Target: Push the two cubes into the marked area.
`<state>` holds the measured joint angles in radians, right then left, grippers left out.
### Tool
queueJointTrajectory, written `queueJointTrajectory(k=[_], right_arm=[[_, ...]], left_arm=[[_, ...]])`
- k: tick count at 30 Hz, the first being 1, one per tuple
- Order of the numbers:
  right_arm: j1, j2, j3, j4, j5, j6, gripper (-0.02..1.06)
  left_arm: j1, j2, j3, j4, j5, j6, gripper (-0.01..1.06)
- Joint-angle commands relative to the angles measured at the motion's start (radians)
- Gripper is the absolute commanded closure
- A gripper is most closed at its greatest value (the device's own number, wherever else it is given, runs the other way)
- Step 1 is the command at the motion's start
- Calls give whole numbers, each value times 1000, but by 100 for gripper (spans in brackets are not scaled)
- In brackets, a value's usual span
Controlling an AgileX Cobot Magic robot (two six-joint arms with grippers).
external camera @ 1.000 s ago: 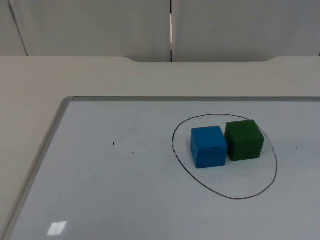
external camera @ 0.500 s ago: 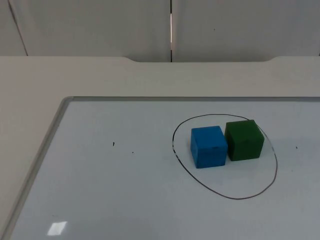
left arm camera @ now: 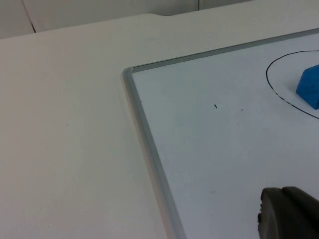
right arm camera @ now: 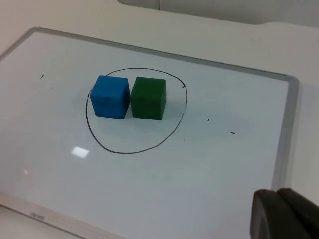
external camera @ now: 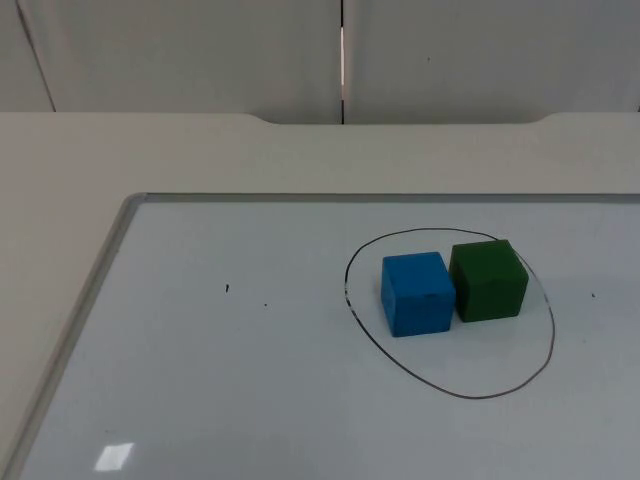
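**Both cubes in the ring – looks done**

Blue cube and green cube sit touching, both inside the drawn ring on the whiteboard, atop the desk. I judge pushing finished; nxt move: just verify, no contact. Left claw and right claw wait well apart from ring; both are shut.

Whiteboard lies flat on counter. Two cubes sit side by side, touching, inside drawn ring: left cube, right cube. Both toward ring's far side.
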<state>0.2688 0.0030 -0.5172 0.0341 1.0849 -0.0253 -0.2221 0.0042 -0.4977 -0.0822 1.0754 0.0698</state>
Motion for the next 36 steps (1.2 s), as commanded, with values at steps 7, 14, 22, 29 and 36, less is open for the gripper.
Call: queueJointTrajectory(k=[7,14,22,29,36], right_arm=[[-3,-3,3,-5,-5,3,104],[-3,-3,3,-5,-5,1,104],[-3,-3,3,-5,-5,1,48],[-3,-3,3,-5,-5,1,25],[-3,-3,3,-5,-5,1,25]], left_arm=[[4,-4,4,-2,0,-3,105],[4,-4,4,-2,0,-3,105],[4,-4,4,-2,0,-3,105],[4,-4,4,-2,0,-3,105],[4,-4,4,-2,0,-3,105]])
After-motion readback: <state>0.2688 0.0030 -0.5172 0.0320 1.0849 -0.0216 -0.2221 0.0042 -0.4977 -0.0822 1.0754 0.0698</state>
